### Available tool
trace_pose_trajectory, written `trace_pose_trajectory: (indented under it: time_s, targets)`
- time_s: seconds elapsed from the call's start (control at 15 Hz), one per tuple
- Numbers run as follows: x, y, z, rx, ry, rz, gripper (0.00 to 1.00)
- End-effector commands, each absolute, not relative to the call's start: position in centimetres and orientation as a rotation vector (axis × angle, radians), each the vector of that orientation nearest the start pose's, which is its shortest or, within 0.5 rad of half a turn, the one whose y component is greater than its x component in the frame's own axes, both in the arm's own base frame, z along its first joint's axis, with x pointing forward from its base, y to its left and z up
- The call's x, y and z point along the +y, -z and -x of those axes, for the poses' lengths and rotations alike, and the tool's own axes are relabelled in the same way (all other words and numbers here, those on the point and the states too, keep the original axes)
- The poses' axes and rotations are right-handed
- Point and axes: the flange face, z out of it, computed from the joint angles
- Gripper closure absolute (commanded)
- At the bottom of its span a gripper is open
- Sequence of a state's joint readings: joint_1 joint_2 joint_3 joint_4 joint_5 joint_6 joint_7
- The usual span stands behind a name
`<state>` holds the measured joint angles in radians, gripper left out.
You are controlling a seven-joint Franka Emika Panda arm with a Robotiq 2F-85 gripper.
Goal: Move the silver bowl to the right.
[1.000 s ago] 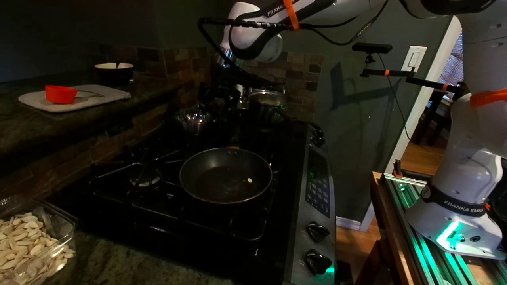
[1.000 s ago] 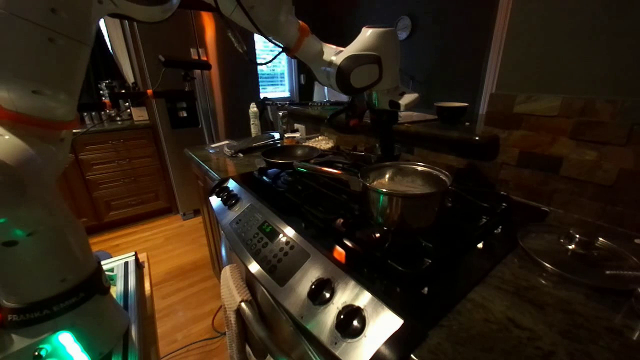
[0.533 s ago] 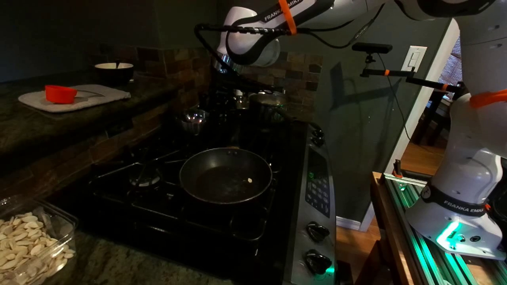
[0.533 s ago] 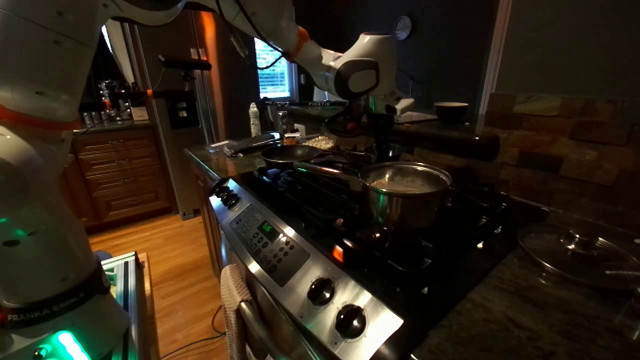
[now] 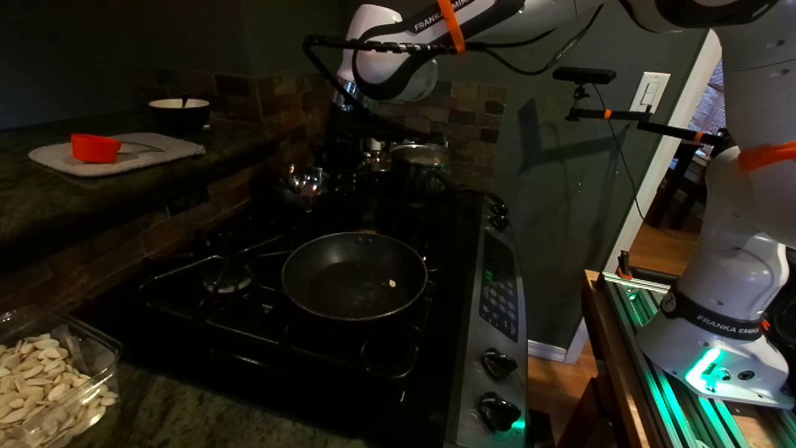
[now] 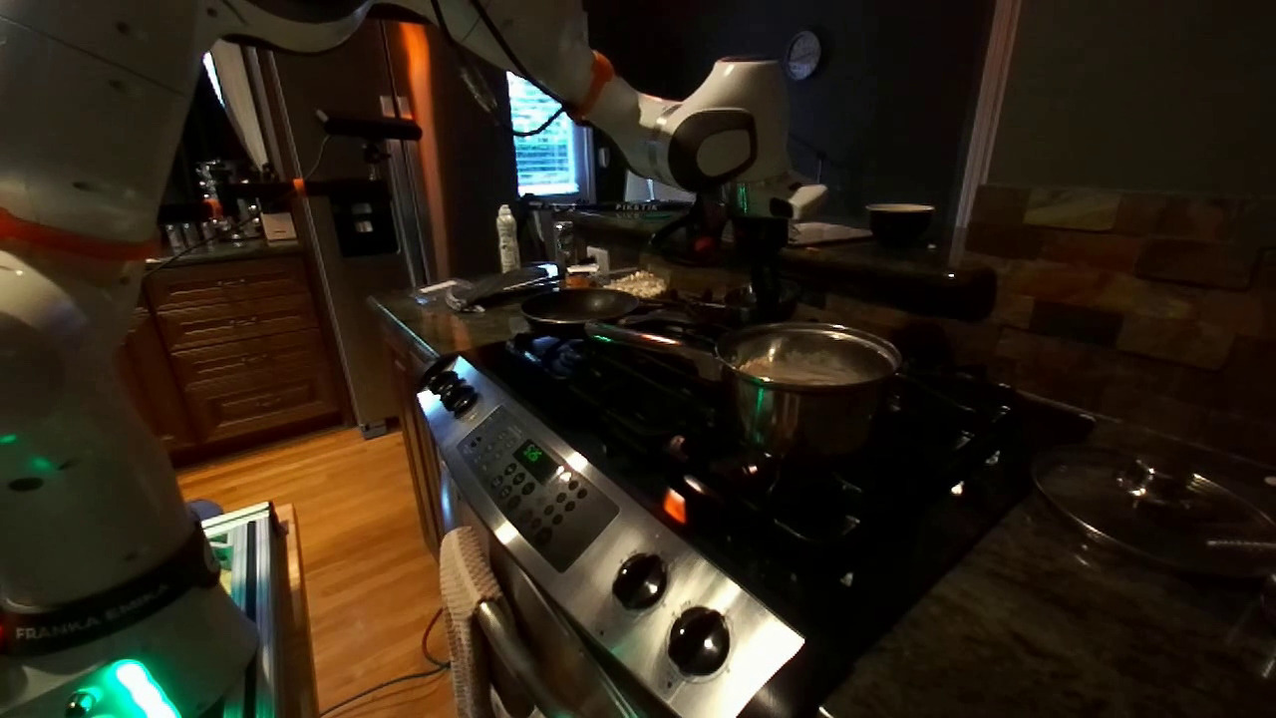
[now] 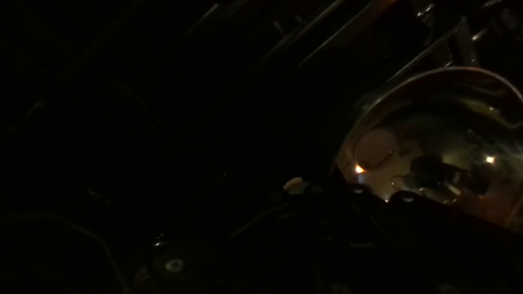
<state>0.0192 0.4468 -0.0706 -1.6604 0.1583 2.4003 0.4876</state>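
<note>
We see the silver bowl at the back of the stove, near the tile wall. The gripper hangs just beside it, but it is too dark for us to tell if it is spread or pressed together, or if it touches the bowl. In an exterior view the gripper is between the bowl and a tall silver pot, with a big frying pan closer to us. Something pale shows inside the pot, but we cannot tell what. One pale seed lies in the pan, and a clear box holds lots of seeds. A red cup sits on a mat near a dark bowl that is pale inside. A glass lid lies on the counter. We read FRANKA EMIKA on the robot's base. Green numbers glow on the stove, too blurry to read.
</note>
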Motion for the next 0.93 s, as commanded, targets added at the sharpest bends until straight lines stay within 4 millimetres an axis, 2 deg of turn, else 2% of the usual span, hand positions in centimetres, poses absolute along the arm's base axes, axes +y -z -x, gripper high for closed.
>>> trace_pose_trajectory:
  time_s: [0.0,0.2,0.47,0.73,0.8,0.87]
  targets:
    - [-4.5,-41.5,-68.0,0.911,0.427,2.989,0.99]
    - [-7.0,-45.4,-65.1,0.775,0.398,3.16,0.99]
    - [-9.7,-50.5,-60.6,0.587,0.258,3.259,0.99]
    - [-13.0,-53.2,-57.3,0.509,0.208,3.434,0.99]
    - [-13.9,-53.6,-57.0,0.53,0.228,3.46,0.99]
    - [-15.0,-54.1,-56.7,0.614,0.208,3.414,0.99]
